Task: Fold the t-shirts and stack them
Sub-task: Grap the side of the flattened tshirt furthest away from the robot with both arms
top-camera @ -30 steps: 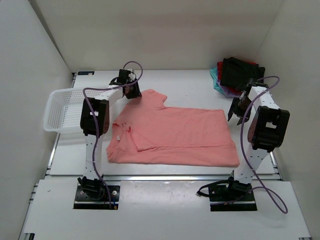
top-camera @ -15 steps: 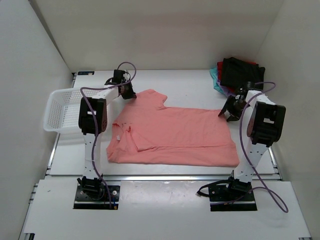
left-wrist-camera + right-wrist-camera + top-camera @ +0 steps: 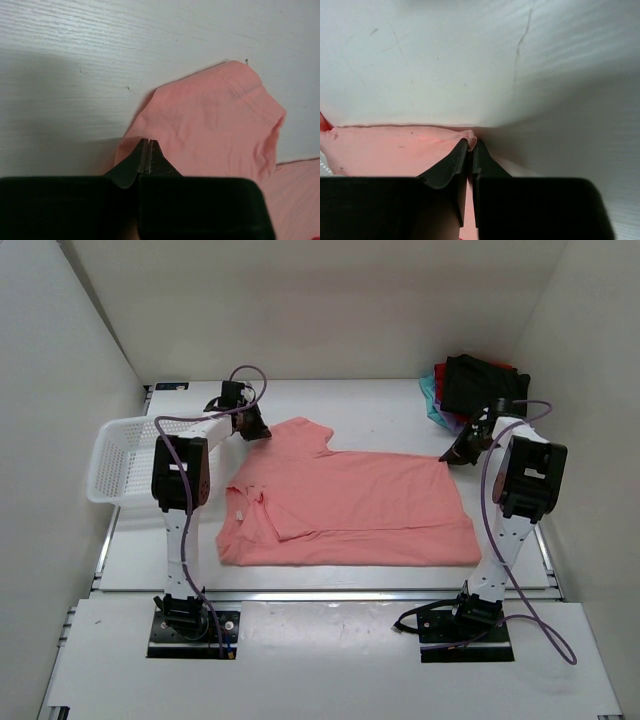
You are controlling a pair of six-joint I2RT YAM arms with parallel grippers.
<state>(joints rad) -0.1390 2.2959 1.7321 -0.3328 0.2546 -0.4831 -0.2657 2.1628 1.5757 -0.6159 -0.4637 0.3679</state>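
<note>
The salmon-pink t-shirt (image 3: 350, 505) lies spread on the white table, folded in half, its collar at the left. My left gripper (image 3: 256, 428) is at the far left sleeve. In the left wrist view its jaws (image 3: 146, 142) are shut on the edge of the pink sleeve (image 3: 210, 115). My right gripper (image 3: 456, 451) is at the shirt's far right corner. In the right wrist view it (image 3: 470, 143) is shut on a small pinch of pink cloth (image 3: 395, 150). The folded black, red, teal and purple shirts (image 3: 472, 387) are stacked at the back right.
A white mesh basket (image 3: 125, 455) stands at the left edge of the table, next to the left arm. The stack of folded shirts lies just behind the right gripper. White walls close in the table on three sides.
My right gripper moved up to the shirt's far right corner and closed on it. The left gripper shifted left at the sleeve. The shirt's far edge is pulled straighter.
</note>
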